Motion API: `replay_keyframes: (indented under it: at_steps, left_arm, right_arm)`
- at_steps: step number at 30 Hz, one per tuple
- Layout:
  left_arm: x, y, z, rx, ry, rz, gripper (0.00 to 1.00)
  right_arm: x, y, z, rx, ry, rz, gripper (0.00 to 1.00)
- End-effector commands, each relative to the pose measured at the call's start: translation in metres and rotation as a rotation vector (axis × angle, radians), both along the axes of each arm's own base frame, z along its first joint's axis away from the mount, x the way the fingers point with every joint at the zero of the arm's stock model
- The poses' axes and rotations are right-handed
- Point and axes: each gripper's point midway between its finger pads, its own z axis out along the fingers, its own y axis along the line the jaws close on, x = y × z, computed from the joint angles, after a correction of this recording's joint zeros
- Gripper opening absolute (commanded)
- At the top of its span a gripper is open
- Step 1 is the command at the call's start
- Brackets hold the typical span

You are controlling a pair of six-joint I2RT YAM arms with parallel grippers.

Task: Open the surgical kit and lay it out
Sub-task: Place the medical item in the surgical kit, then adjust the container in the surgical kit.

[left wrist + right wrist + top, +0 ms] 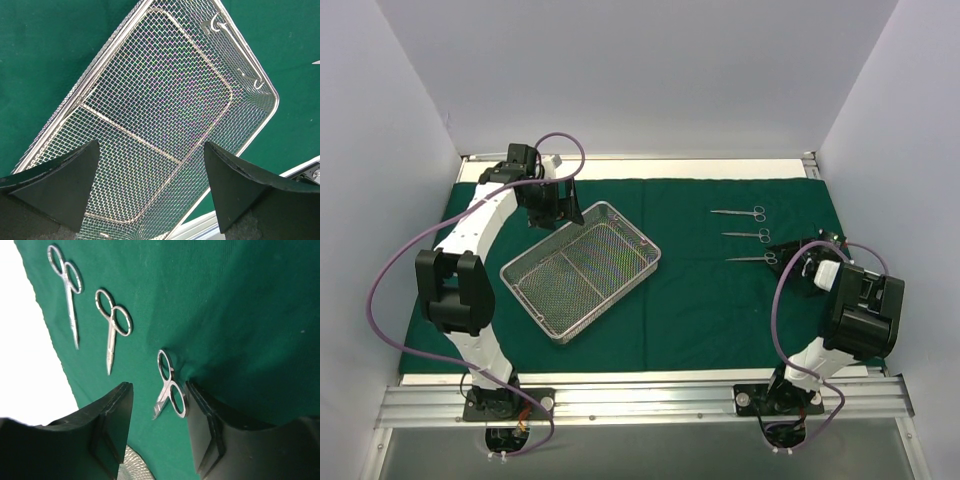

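Observation:
The dark green drape [720, 300] lies spread flat over the table. The silver wire-mesh tray [582, 270] sits on it, left of centre, turned at an angle and empty. Three slim metal scissors [740, 212] [748, 235] [755, 258] lie in a column on the drape at the right. My left gripper [560, 215] hangs open over the tray's far corner; the left wrist view shows only mesh [165, 100] between its fingers [150, 150]. My right gripper [159, 390] is open and low on the cloth, straddling the nearest scissors [170, 385], whose ring handles lie close to the right finger.
White walls close in the table on three sides. A strip of bare white tabletop [25, 365] runs along the drape's edge beyond the scissors. A metal rail [640, 400] carrying both arm bases crosses the near edge.

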Motion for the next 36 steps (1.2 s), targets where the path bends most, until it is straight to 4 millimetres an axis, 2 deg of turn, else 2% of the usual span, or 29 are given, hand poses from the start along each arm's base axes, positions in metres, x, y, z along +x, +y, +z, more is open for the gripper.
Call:
replay_keyframes:
  at_steps: [1, 5, 9, 12, 14, 16, 17, 19, 20, 22, 23, 24, 26, 27, 28, 29, 30, 32, 33, 35, 36]
  left_arm:
    - [0.006, -0.002, 0.017, -0.036, -0.066, 0.003, 0.94]
    - [0.004, -0.001, 0.018, -0.036, -0.067, 0.002, 0.94]
    - [0.004, 0.001, 0.015, -0.019, -0.06, 0.007, 0.94]
    - [0.006, 0.003, 0.014, 0.004, -0.062, -0.002, 0.94]
    - [0.007, 0.003, 0.014, 0.029, -0.073, -0.019, 0.94]
    - [0.006, 0.002, 0.013, 0.048, -0.08, -0.035, 0.94]
    - [0.006, -0.001, 0.013, 0.045, -0.083, -0.045, 0.94]
    - [0.006, -0.003, 0.009, 0.044, -0.075, -0.052, 0.94]
    - [0.001, -0.003, 0.005, 0.063, -0.051, -0.062, 0.94]
    - [0.003, 0.008, -0.008, 0.151, -0.005, -0.051, 0.94]
    - [-0.005, 0.012, -0.015, 0.197, 0.03, -0.068, 0.94]
    - [-0.005, 0.014, -0.022, 0.239, 0.042, -0.08, 0.94]
    - [-0.005, 0.029, -0.027, 0.352, 0.041, -0.074, 0.98]
    - [-0.005, 0.03, -0.029, 0.38, 0.046, -0.075, 1.0]
    - [-0.006, 0.038, -0.032, 0.436, 0.047, -0.057, 0.91]
    - [-0.006, 0.041, -0.033, 0.457, 0.054, -0.038, 0.88]
    - [-0.006, 0.046, -0.031, 0.471, 0.05, -0.014, 0.87]
    - [-0.004, 0.057, -0.025, 0.501, 0.035, 0.052, 0.88]
    - [-0.002, 0.062, -0.017, 0.516, 0.008, 0.074, 0.91]
    - [0.006, 0.072, -0.007, 0.57, -0.039, 0.087, 0.98]
    - [0.01, 0.073, -0.008, 0.581, -0.042, 0.068, 0.97]
  right_arm:
    - [-0.033, -0.004, -0.016, -0.05, 0.195, 0.022, 0.47]
    - [-0.042, -0.002, -0.013, -0.049, 0.239, 0.03, 0.52]
    - [-0.054, 0.007, -0.009, -0.02, 0.284, 0.068, 0.54]
    - [-0.059, 0.012, 0.006, -0.03, 0.283, 0.102, 0.55]
    - [-0.05, 0.01, 0.03, -0.086, 0.241, 0.135, 0.57]
    - [-0.051, 0.011, 0.047, -0.134, 0.235, 0.182, 0.57]
    - [-0.039, 0.014, 0.065, -0.169, 0.193, 0.212, 0.58]
    - [-0.033, 0.021, 0.081, -0.225, 0.174, 0.276, 0.58]
    - [-0.019, 0.033, 0.1, -0.268, 0.125, 0.328, 0.6]
    - [-0.004, 0.051, 0.106, -0.296, 0.093, 0.419, 0.6]
    - [0.001, 0.074, 0.11, -0.302, 0.071, 0.494, 0.6]
    - [0.014, 0.083, 0.116, -0.318, 0.055, 0.531, 0.6]
    - [0.022, 0.099, 0.118, -0.358, 0.047, 0.59, 0.6]
    - [0.027, 0.119, 0.121, -0.366, 0.022, 0.644, 0.6]
    - [0.03, 0.128, 0.122, -0.375, 0.003, 0.677, 0.6]
    - [0.032, 0.137, 0.123, -0.377, -0.012, 0.709, 0.6]
    - [0.031, 0.152, 0.117, -0.377, -0.007, 0.76, 0.6]
    - [0.034, 0.169, 0.118, -0.378, -0.03, 0.835, 0.6]
    - [0.03, 0.185, 0.111, -0.342, -0.026, 0.896, 0.6]
    - [0.03, 0.201, 0.11, -0.316, -0.041, 0.954, 0.6]
    - [0.028, 0.21, 0.105, -0.295, -0.034, 0.985, 0.6]
